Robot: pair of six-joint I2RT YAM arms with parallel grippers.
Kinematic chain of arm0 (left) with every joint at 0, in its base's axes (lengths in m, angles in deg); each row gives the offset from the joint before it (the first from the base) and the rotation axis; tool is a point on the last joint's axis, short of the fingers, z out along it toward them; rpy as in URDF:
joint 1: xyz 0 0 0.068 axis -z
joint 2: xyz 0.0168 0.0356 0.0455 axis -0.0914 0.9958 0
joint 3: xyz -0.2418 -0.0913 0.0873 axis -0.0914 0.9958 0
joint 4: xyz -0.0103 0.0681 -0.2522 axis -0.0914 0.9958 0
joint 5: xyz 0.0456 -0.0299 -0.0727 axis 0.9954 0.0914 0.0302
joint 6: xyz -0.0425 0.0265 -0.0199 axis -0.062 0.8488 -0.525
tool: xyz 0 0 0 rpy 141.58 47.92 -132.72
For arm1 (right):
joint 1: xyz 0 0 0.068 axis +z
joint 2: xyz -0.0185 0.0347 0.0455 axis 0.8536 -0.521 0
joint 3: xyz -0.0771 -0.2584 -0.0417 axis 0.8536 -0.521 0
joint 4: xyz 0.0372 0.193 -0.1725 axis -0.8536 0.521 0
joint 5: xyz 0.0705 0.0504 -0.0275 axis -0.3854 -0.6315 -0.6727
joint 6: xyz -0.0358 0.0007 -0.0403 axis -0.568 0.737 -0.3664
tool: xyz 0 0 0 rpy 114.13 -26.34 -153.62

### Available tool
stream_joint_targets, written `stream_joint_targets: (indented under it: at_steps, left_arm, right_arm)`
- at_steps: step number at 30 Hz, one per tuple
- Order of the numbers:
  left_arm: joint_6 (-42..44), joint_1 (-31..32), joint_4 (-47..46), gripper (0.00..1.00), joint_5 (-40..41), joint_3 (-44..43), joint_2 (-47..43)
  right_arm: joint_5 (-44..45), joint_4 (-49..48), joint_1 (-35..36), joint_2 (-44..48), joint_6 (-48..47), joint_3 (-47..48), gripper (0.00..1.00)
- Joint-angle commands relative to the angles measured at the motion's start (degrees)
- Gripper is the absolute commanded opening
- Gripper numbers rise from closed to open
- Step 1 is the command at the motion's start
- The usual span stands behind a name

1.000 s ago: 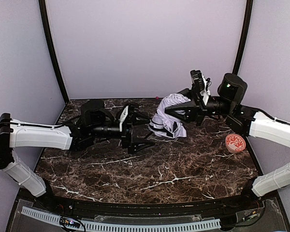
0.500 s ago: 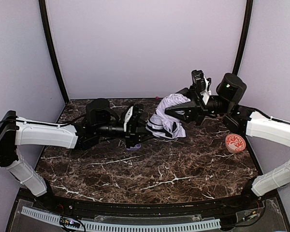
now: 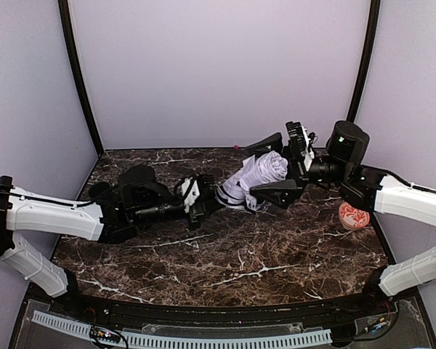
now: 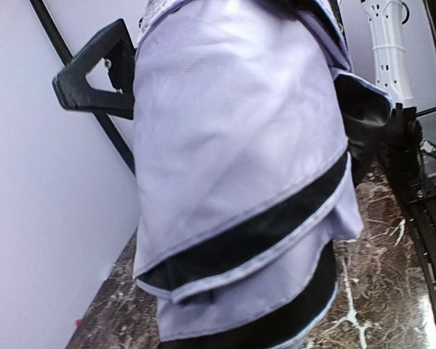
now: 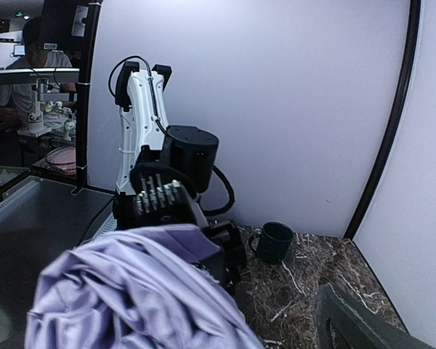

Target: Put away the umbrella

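Note:
The umbrella (image 3: 258, 174) is a crumpled lavender-white bundle with black-lined folds, tilted above the back middle of the marble table (image 3: 240, 254). My left gripper (image 3: 207, 198) is shut on its lower left end. In the left wrist view the umbrella's fabric (image 4: 232, 145) fills the frame and hides my own fingers. My right gripper (image 3: 251, 170) stands open, one finger above the bundle and one below it, apart from the fabric. In the right wrist view the umbrella (image 5: 131, 291) sits low at the left, with one of my fingers (image 5: 356, 320) at the lower right.
A small red-and-white patterned disc (image 3: 354, 215) lies by the right wall beside the right arm. A dark mug (image 5: 275, 241) stands on the table near the left wall beyond the left arm. Lavender walls close in the table on three sides.
The left gripper turned and shut on the umbrella's lower end. The right gripper then opened wide and let go of the bundle, which shifted slightly down and left.

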Motion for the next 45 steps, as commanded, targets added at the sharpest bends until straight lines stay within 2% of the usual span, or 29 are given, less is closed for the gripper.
stream_joint_targets:
  at_steps: [1, 6, 10, 19, 21, 24, 26, 29, 36, 39, 42, 45]
  left_arm:
    - [21.8, 6.7, -13.9, 0.0, 20.6, 2.6, -4.1]
    - [43.6, 12.4, -29.4, 0.0, 35.6, 3.6, 0.6]
    - [53.8, 14.5, -38.3, 0.0, 39.3, 2.7, 4.6]
    - [49.8, 14.9, -35.7, 0.0, 38.9, 2.0, 4.1]
    - [46.5, 14.8, -32.1, 0.0, 38.3, 1.7, 2.5]
    - [36.0, 13.7, -23.2, 0.0, 33.8, 1.5, -1.1]
    - [25.1, 11.2, -10.5, 0.0, 24.5, 0.2, -4.5]
    - [9.5, 5.9, -2.5, 0.0, 11.6, -1.9, -6.6]
    - [-2.7, 4.2, -1.6, 0.0, 1.7, -4.1, -2.9]
    - [-8.2, 2.9, -5.0, 0.0, -6.5, -4.4, -1.5]
    - [-13.2, 1.4, -8.0, 0.0, -11.4, -5.1, 0.5]
    - [-15.3, 0.9, -8.5, 0.0, -14.3, -6.3, 2.1]
  right_arm:
    - [5.6, 0.7, -0.2, 2.6, -3.9, -2.6, 1.0]
    - [6.8, -2.8, -0.2, 4.5, -6.7, -5.7, 1.0]
    - [4.6, -3.7, -0.2, 4.4, -7.1, -6.3, 1.0]
    - [3.2, 1.0, -0.2, 5.2, -9.2, -5.5, 1.0]
    - [3.1, 2.5, -0.2, 5.7, -10.2, -5.6, 1.0]
    - [1.3, 4.1, -0.2, 6.3, -10.4, -5.0, 1.0]
    - [-0.9, 5.1, -0.2, 6.7, -10.3, -3.9, 1.0]
    - [-4.0, 8.0, -0.3, 7.1, -10.5, -1.2, 1.0]
    - [-5.9, 8.0, -0.2, 6.5, -8.4, 1.4, 1.0]
    - [-5.9, 3.0, 0.0, 6.2, -4.7, 0.7, 1.0]
    - [-5.9, -2.1, 0.5, 5.3, -0.7, 0.6, 1.0]
    - [-7.0, -2.1, 1.5, 4.2, -0.8, 1.6, 0.98]
